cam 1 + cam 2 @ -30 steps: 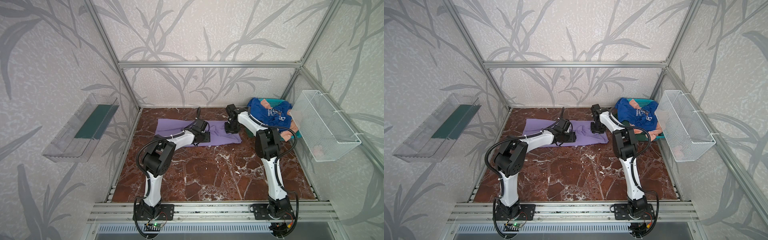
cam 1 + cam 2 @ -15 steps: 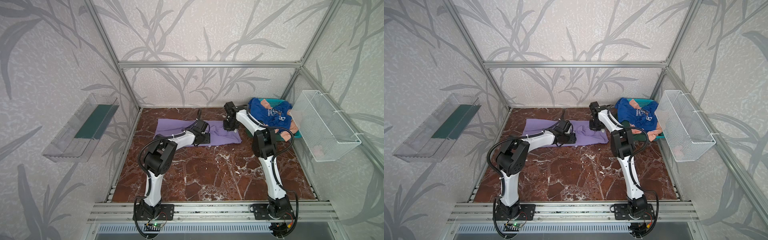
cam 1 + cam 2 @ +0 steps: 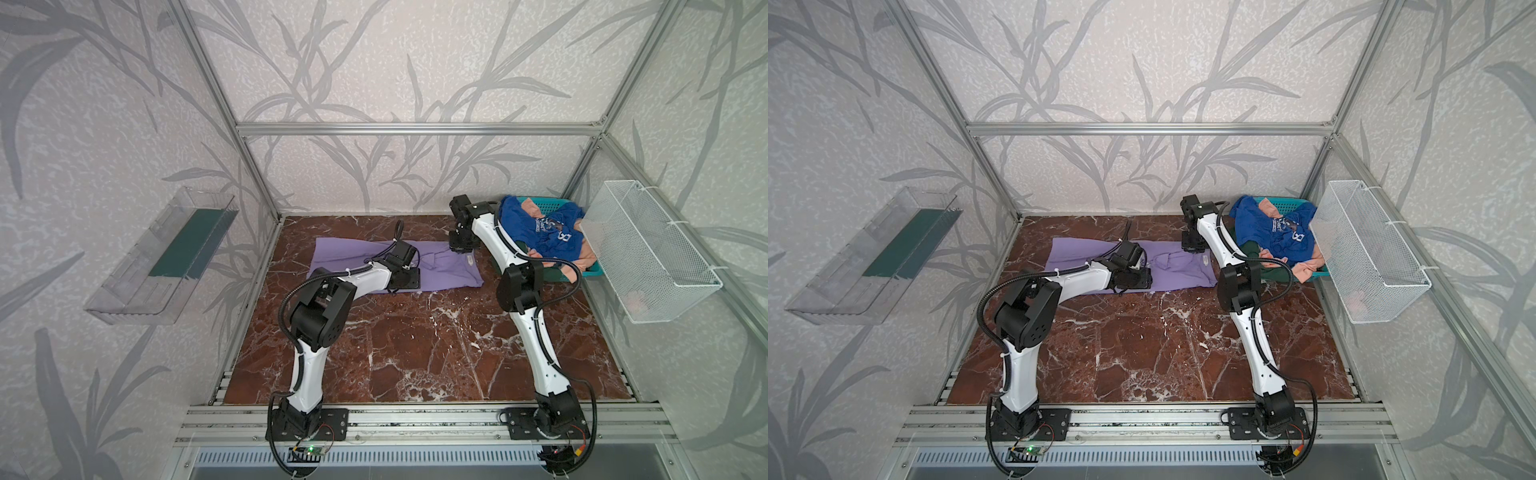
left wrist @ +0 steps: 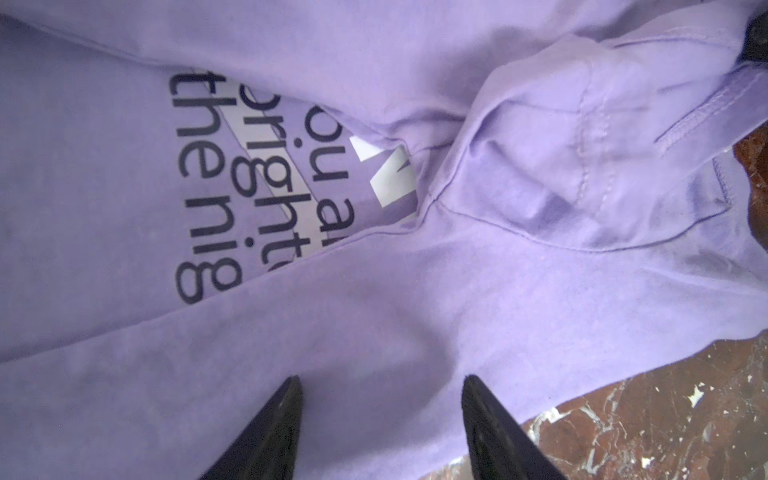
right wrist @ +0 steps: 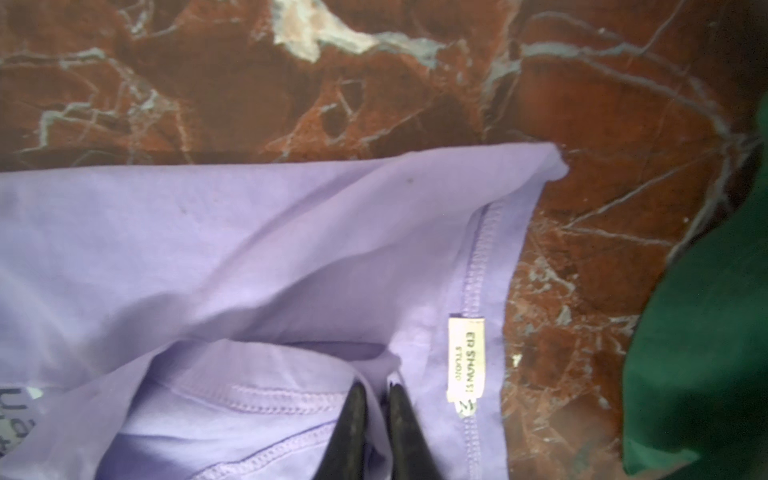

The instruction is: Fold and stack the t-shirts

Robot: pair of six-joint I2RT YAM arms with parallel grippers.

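A lavender t-shirt (image 3: 444, 272) lies spread flat at the back of the marble table in both top views. Its dark lettering (image 4: 208, 166) and neck label (image 5: 466, 359) show in the wrist views. My left gripper (image 4: 380, 380) is open, fingertips resting low on the shirt's near edge with only flat cloth between them. My right gripper (image 5: 376, 386) is shut on a raised fold of lavender cloth next to the label. A royal blue t-shirt (image 3: 544, 232) lies on top of a peach one (image 3: 582, 262) and a dark green one (image 5: 706, 332) in the basket.
The teal basket (image 3: 592, 272) sits in the back right corner, close behind my right arm. A white wire basket (image 3: 648, 253) hangs on the right wall. On the left wall is a clear tray (image 3: 166, 257). The brown marble table (image 3: 415, 340) stretches toward the front.
My right gripper's jaws have come together on a fold of the lavender shirt near the label. The left arm has barely moved.
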